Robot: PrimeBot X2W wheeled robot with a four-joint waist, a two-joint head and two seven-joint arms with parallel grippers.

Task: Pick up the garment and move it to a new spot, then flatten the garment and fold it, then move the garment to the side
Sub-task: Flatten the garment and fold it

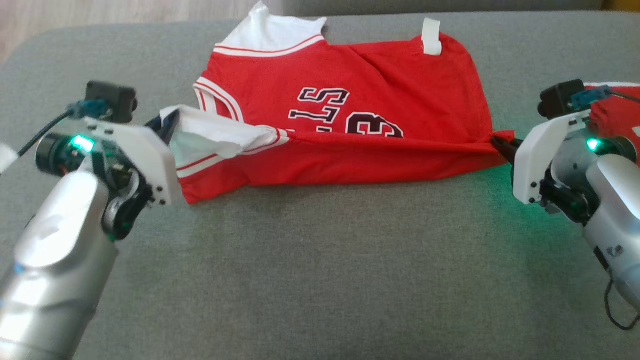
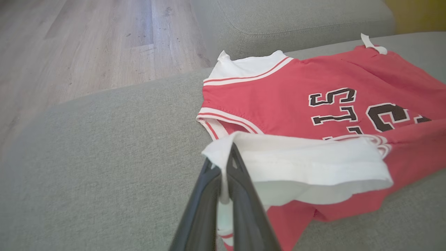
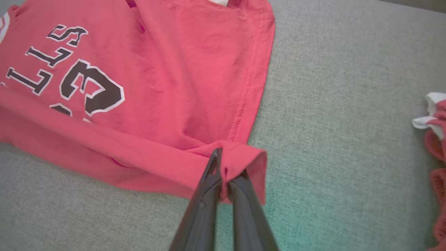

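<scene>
The garment is a red jersey with white trim and dark lettering, lying on the grey cushion with its near edge lifted and pulled taut between both grippers. My left gripper is shut on the jersey's white shoulder edge at the left, the cloth pinched between its dark fingers. At the right, my right gripper is shut on the red hem corner, which wraps around its fingers. The lifted near edge is doubled over the lettering.
The grey cushion stretches wide in front of the jersey. A second red and white piece of cloth lies behind my right wrist, and also shows as red cloth at the right edge. Wooden floor lies beyond the cushion's left edge.
</scene>
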